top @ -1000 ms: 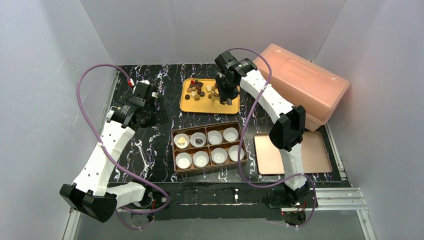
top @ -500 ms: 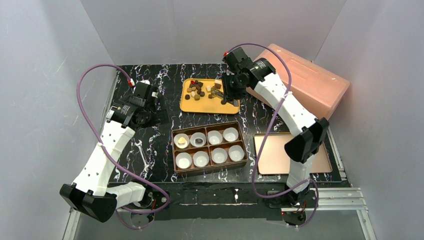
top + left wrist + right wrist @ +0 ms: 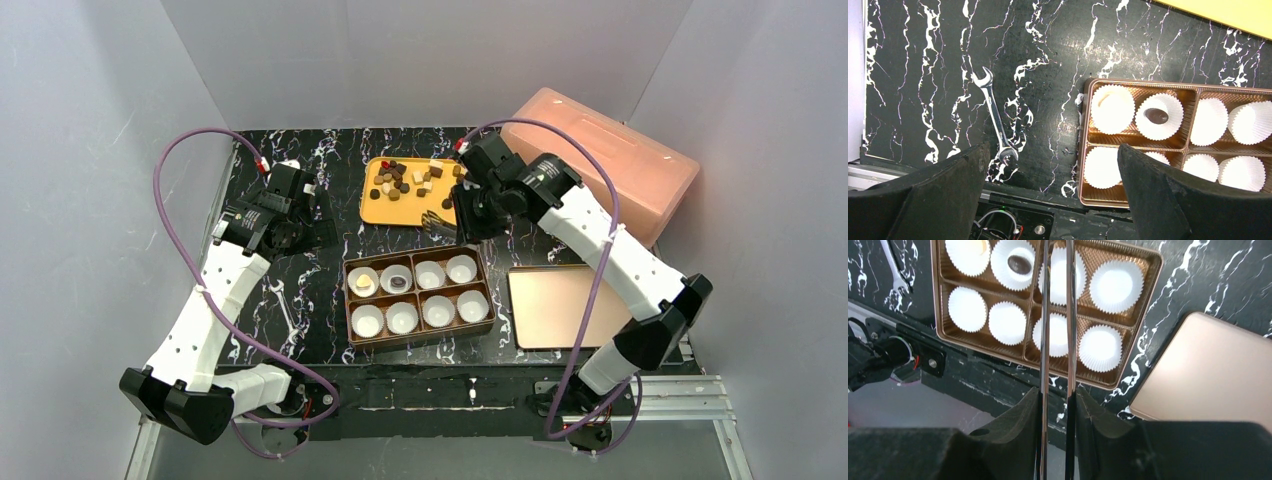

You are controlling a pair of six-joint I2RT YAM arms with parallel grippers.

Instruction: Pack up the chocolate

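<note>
- Presently the right gripper is clamped on a pair of metal tongs, their blades nearly together, hanging between the yellow tray and the far edge of the box. Whether a piece sits at the tips cannot be told.
- Step in hand, judged: ferrying a piece from tray to box. Most of the chocolate lies loose on the tray.
- Two far-left cups are filled, one with a cream piece, one with a dark piece. Six are empty.
- Next move, judged: centre the tips over the third far cup, lower, then ease the blades apart.
- The left gripper hovers left of the box, fingers wide apart, holding nothing.
- Nearby: wrench left of the box, copper lid to its right, pink container far right. None blocks the path.
</note>
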